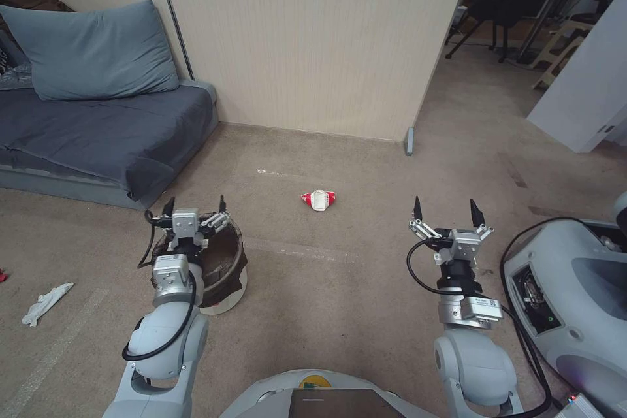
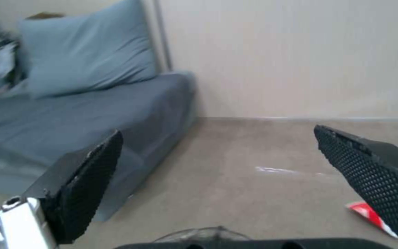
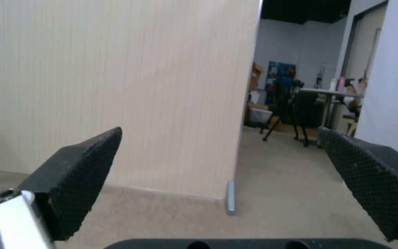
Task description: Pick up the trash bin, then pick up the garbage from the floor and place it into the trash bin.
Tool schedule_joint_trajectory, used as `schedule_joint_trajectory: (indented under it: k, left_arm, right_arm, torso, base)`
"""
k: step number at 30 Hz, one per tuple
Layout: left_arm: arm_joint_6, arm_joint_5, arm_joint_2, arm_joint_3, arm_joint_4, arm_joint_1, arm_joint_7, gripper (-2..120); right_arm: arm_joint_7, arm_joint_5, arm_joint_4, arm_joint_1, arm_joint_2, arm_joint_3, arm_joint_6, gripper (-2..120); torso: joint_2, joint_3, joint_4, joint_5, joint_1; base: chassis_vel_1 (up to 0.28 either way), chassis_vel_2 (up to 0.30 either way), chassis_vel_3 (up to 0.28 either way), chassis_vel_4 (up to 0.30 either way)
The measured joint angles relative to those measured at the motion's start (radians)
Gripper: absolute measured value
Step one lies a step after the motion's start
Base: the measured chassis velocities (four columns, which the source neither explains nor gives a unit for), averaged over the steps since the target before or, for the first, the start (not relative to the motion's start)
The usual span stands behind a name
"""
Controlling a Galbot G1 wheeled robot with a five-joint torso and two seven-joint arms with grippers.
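The trash bin [image 1: 225, 261] is a small round white bucket lined with a dark brown bag folded over its rim. It stands upright on the floor [image 1: 339, 274], directly under the left jaws, which hang spread above its near rim. A crumpled red-and-white carton [image 1: 318, 200] lies flat on the beige carpet, ahead of both pairs of jaws and about midway between them. A twisted white tissue wad [image 1: 46, 304] lies well out to the left of the left jaws, with a red scrap [image 1: 2, 275] just beyond it.

Both arms reach forward, the left pincer [image 1: 195, 208] and right pincer [image 1: 447, 211] with fingers spread wide.
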Motion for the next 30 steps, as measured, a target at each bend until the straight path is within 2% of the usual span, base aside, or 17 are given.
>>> schedule_joint_trajectory:
  k: [1,2,6,7,8,10,11,13,14,16,18,23,30]
  left_arm:
    - [0.014,-0.023,0.0,-0.006,-0.005,-0.008,-0.043,100]
    - [0.014,-0.023,0.0,-0.006,-0.005,-0.008,-0.043,100]
    - [0.126,-0.194,-0.004,-0.029,-0.022,-0.05,-0.285,100]
    - [0.126,-0.194,-0.004,-0.029,-0.022,-0.05,-0.285,100]
    - [0.166,-0.267,-0.005,-0.044,-0.024,-0.062,-0.377,100]
    - [0.205,-0.362,-0.005,-0.078,-0.023,-0.073,-0.514,100]
    - [0.205,-0.362,-0.005,-0.078,-0.023,-0.073,-0.514,100]
    - [0.214,-0.399,-0.005,-0.098,-0.019,-0.073,-0.572,100]
    - [0.232,-0.451,-0.006,-0.116,-0.019,-0.071,-0.632,100]
    - [0.236,-0.461,-0.007,-0.119,-0.019,-0.071,-0.643,100]
    - [0.25,-0.521,-0.01,-0.142,-0.005,-0.074,-0.708,100]
    - [0.255,-0.577,-0.01,-0.176,0.02,-0.077,-0.751,100]
    - [0.253,-0.675,-0.007,-0.211,0.078,-0.08,-0.776,100]
  right_arm:
    - [-0.001,0.003,0.0,0.006,-0.005,0.0,-0.006,100]
    - [-0.001,0.003,0.0,0.006,-0.005,0.0,-0.006,100]
    - [-0.002,0.011,-0.001,0.008,-0.009,0.001,-0.012,100]
    - [-0.002,0.011,-0.001,0.008,-0.009,0.001,-0.012,100]
    - [-0.002,0.011,-0.005,0.006,-0.01,0.001,-0.011,100]
    - [-0.001,0.01,-0.011,0.006,-0.013,0.001,-0.009,100]
    - [-0.001,0.01,-0.011,0.006,-0.013,0.001,-0.009,100]
    - [-0.001,0.01,-0.015,0.008,-0.015,0.001,-0.008,100]
    - [-0.001,0.009,-0.021,0.012,-0.016,-0.002,-0.008,100]
    - [-0.001,0.009,-0.022,0.013,-0.016,-0.004,-0.008,100]
    - [-0.001,0.006,-0.029,0.019,-0.018,-0.013,-0.008,100]
    - [-0.001,0.006,-0.037,0.025,-0.03,-0.009,-0.008,100]
    - [-0.001,0.012,-0.045,0.03,-0.039,0.0,-0.004,100]
  torso:
    - [0.0,0.0,0.0,0.0,0.0]
    - [0.0,0.0,0.0,0.0,0.0]
    - [0.0,0.0,-0.0003,0.0,0.0]
    - [0.0,0.0,-0.0003,0.0,0.0]
    - [0.0,0.0,-0.0003,0.0,0.0]
    - [0.0,0.0,-0.0002,0.0,0.0]
    - [0.0,0.0,-0.0002,0.0,0.0]
    - [0.0,0.0,-0.0001,-0.0001,0.0]
    - [0.0,0.0,-0.0002,0.0,0.0]
    - [0.0,0.0,-0.0001,0.0,0.0]
    - [0.0,0.0,-0.0001,0.0,0.0]
    - [0.0,0.0,-0.0001,-0.0001,0.0]
    - [0.0,0.0,-0.0002,-0.0001,0.0]
  base:
    - [0.0,0.0,0.0,0.0]
    - [0.0,0.0,0.0,0.0]
    - [0.0,0.0,0.0,0.0]
    - [0.0,0.0,0.0,0.0]
    - [0.0,0.0,0.0,0.0]
    - [0.0,0.0,0.0,0.0]
    - [0.0,0.0,0.0,0.0]
    - [0.0,0.0,0.0,0.0]
    - [0.0,0.0,0.0,0.0]
    - [0.0,0.0,0.0,0.0]
    - [0.0,0.0,0.0,0.0]
    - [0.0,0.0,0.0,0.0]
    - [0.0,0.0,0.0,0.0]
